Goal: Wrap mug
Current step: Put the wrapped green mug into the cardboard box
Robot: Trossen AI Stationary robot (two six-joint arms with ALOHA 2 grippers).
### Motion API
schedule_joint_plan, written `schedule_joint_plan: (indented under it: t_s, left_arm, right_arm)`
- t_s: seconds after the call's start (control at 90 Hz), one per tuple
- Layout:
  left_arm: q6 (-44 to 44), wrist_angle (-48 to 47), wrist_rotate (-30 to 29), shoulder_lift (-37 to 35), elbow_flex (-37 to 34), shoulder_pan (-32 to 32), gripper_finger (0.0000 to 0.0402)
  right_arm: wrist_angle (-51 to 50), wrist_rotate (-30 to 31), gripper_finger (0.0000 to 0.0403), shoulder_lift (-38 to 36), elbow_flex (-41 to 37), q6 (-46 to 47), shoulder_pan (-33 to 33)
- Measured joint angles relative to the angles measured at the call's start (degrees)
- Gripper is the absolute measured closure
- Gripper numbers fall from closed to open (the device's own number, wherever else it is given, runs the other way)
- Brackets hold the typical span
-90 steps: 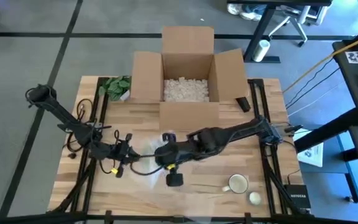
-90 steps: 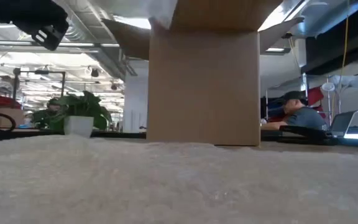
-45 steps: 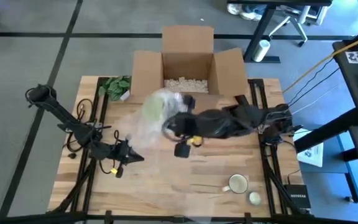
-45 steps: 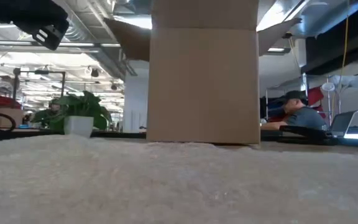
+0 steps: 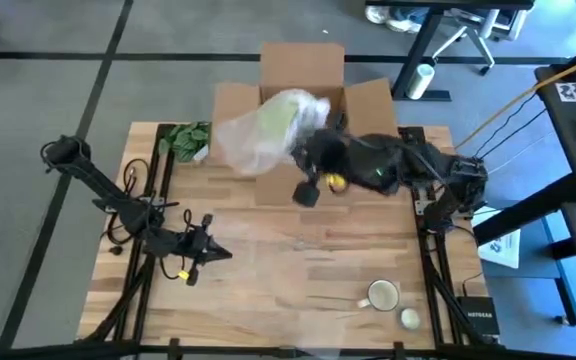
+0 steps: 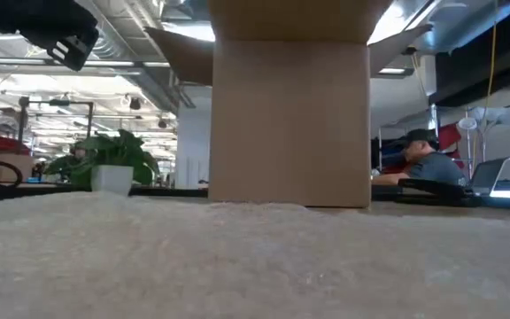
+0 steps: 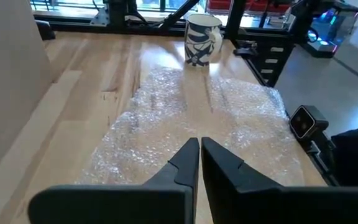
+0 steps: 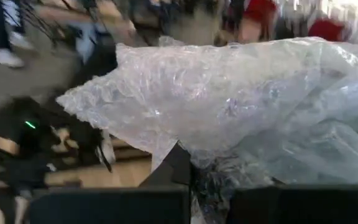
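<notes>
High view: one cardboard box (image 5: 302, 75), one plant (image 5: 186, 139), one bare mug (image 5: 381, 296) near table (image 5: 268, 300) front edge, right side. Right gripper (image 5: 308, 160) raised over box, arm folded, clamped on bubble-wrap bundle (image 5: 266, 130). Left gripper (image 5: 216, 252) low over table's left side.
Left wrist view: jaws together, above flat bubble-wrap sheet (image 7: 166, 130); mug beyond it.
Right wrist view: jaws pinching wrap.

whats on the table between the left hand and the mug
In the left wrist view, a sheet of bubble wrap lies flat on the wood between the left hand and the mug. Nothing else sits in that stretch.
</notes>
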Motion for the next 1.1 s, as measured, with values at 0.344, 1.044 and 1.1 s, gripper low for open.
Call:
schedule_joint_plan:
  t_s: [0.344, 1.044, 1.1]
  left_arm:
    - [3.4, 0.4, 0.0, -0.1, 0.0, 1.5, 0.0402]
    - [5.7, 7.4, 8.0, -1.8, -4.5, 14.1, 0.0402]
    - [4.8, 9.7, 8.5, -1.9, -6.0, 14.8, 0.0402]
  right_arm:
    - [-6.6, -23.3, 0.0402, 0.6, -0.6, 6.8, -19.1]
    - [-34.0, -42.2, 0.0402, 18.3, -0.6, 3.5, -32.7]
    - [-35.2, -42.9, 0.0402, 19.9, -0.6, 3.3, -32.3]
